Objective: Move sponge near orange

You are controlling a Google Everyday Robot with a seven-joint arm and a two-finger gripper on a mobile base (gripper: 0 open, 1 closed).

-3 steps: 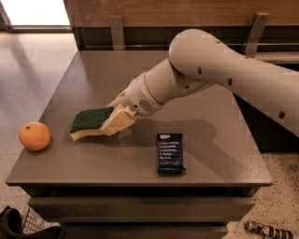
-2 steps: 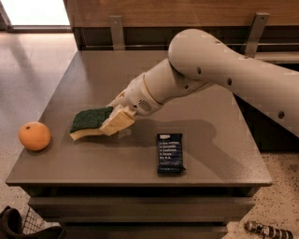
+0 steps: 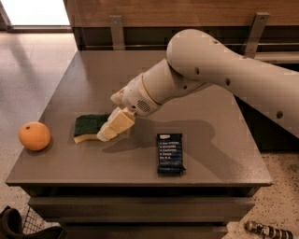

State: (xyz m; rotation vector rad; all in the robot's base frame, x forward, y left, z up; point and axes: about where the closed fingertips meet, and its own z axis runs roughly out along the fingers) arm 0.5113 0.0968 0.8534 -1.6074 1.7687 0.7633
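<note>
touching the sponge [image 3: 90, 124] at its right end, the hand [image 3: 113, 130], grip open, orange [image 3: 34, 136] farther left

- Office break area or lab, I'd guess: plain grey table [image 3: 210, 154], wood-panelled far wall [image 3: 187, 11], speckled floor [image 3: 280, 205].
- Robot gripper [image 3: 114, 126] low over the table, at the sponge [image 3: 88, 125].

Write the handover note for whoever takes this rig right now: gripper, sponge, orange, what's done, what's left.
Gripper: down at table level, at the right end of the sponge, overlapping it; its grip is open.
Sponge: front left of the table, green side up, with a clear gap to the orange.
Orange: near the table's front left edge, left of the sponge.
Dark blue snack bar: front centre, out of the path.
Done: sponge is let go near the orange.
Left: move the gripper clear of the sponge.
</note>
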